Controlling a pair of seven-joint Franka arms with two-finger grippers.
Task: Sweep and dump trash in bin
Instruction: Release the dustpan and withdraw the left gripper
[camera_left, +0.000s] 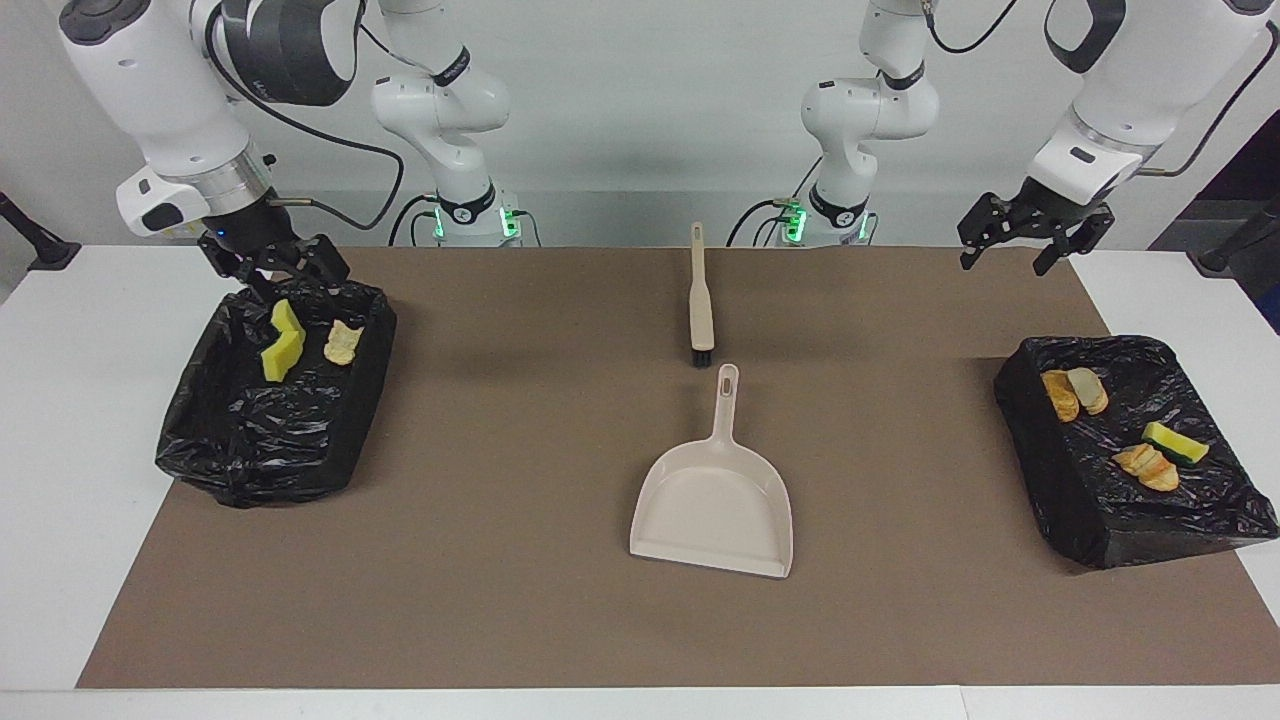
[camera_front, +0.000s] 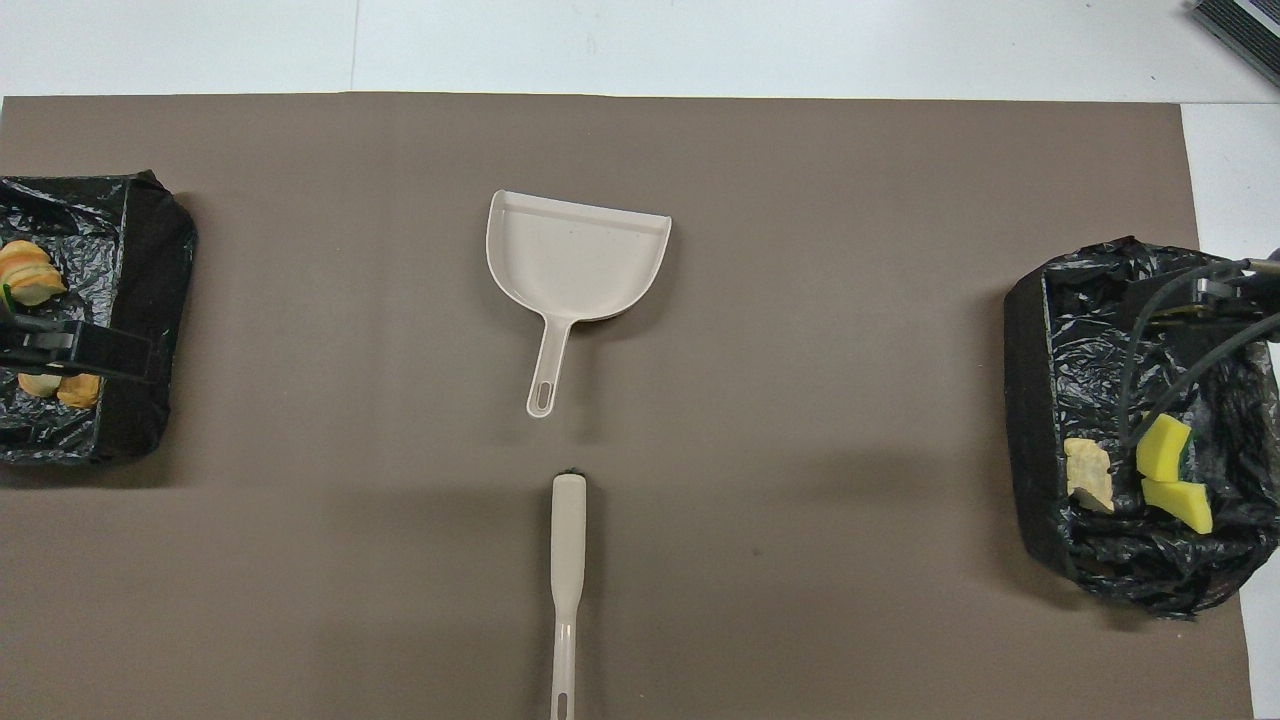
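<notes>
Working across the facing view from the right arm's end: the right gripper (camera_left: 272, 268) hangs open and empty over the robot-side rim of a black-lined bin (camera_left: 240, 470), which holds two yellow sponge chunks (camera_left: 283, 341) and a pale bread lump (camera_left: 343, 342). At mid-table the brush (camera_left: 702, 290) lies with its long axis running away from the robots, bristle end toward the dustpan (camera_left: 713, 510), whose handle points back at the robots (neither tool is held). The left gripper (camera_left: 1032, 230), also open with nothing in it, hovers over the mat's edge near the second bin (camera_left: 1080, 500), where four scraps (camera_left: 1147, 466) rest. All the trash I can see sits in the bins; none shows on the mat, so the job looks finished.
</notes>
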